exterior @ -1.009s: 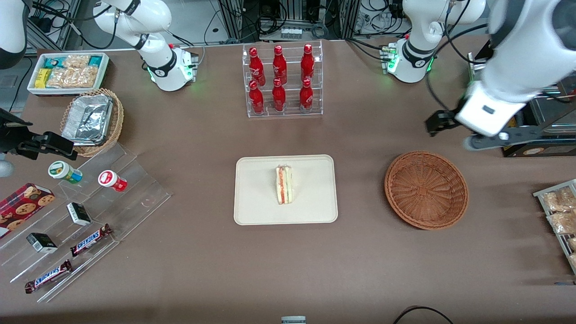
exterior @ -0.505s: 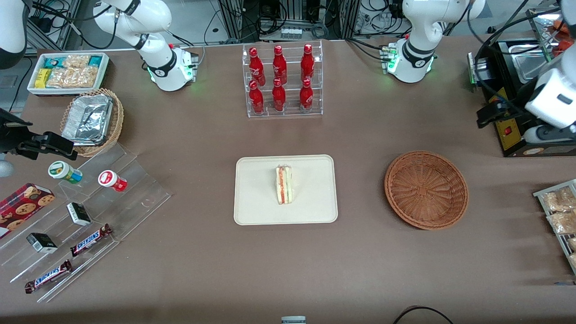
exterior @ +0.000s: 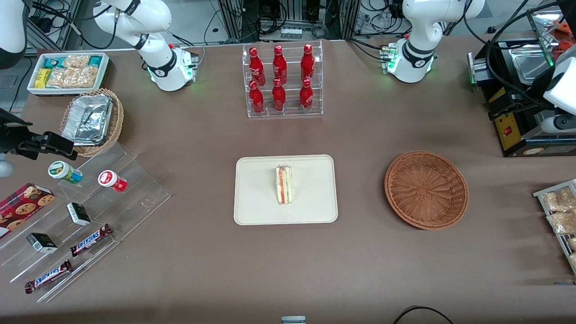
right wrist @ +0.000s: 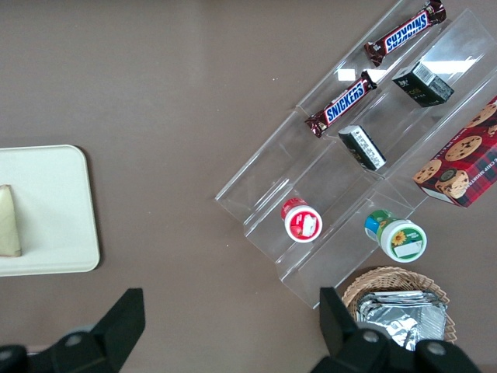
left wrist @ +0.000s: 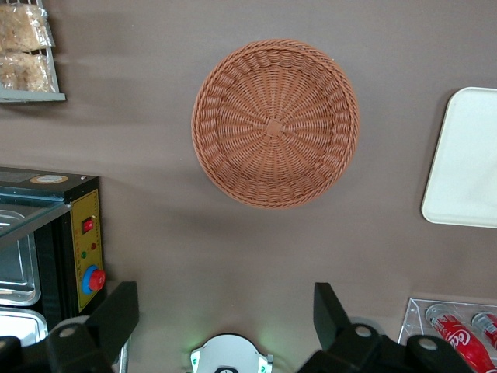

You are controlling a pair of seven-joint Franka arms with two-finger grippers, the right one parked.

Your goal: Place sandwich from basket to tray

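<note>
Sandwich on the tray, gripper raised high and well away from it.

The gripper (left wrist: 225, 311) hangs with its fingers spread wide and nothing between them, high over the working arm's end of the table. The empty brown wicker basket (exterior: 426, 189) lies below it and nearer the front camera. The sandwich (exterior: 284, 184) stands on its edge in the middle of the cream tray (exterior: 256, 211), well apart from the gripper, past the basket toward the parked arm's end.

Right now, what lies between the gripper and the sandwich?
Only the basket, empty, on bare tablecloth in the front view; the open gripper hangs above it, and the sandwich lies on the tray.
</note>
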